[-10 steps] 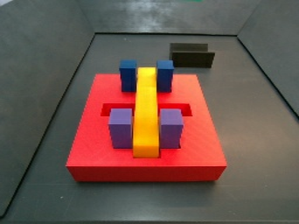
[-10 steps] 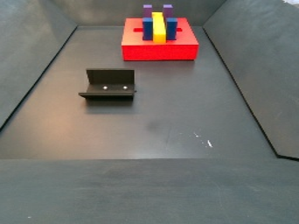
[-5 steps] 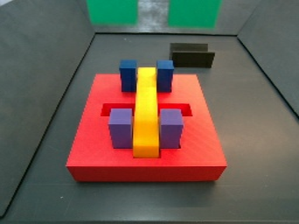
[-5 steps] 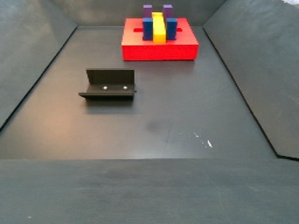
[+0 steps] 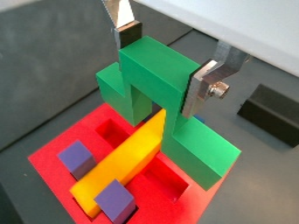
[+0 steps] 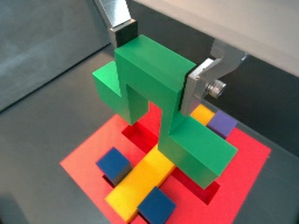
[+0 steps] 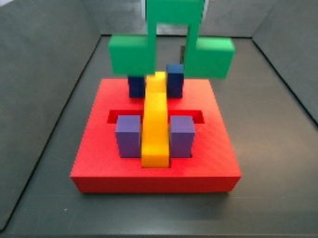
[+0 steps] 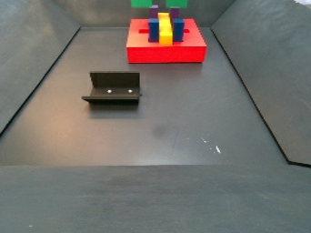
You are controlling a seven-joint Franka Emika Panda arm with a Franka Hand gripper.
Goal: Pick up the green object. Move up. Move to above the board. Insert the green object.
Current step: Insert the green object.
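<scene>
The gripper (image 5: 163,63) is clamped on the raised cube of the green object (image 5: 163,103), with its silver fingers (image 5: 211,77) pressing on two opposite sides, as both wrist views show. The green object hangs in the air above the board (image 7: 155,158), over the far part of it, and does not touch it in a side view. On the board a long yellow bar (image 7: 155,116) lies along the middle. Two purple cubes (image 7: 129,135) stand at both sides of the yellow bar near the front of the board, and two blue cubes (image 7: 176,76) stand at its far end, partly hidden behind the green object. The fixture (image 8: 113,88) stands on the dark floor well apart from the board
</scene>
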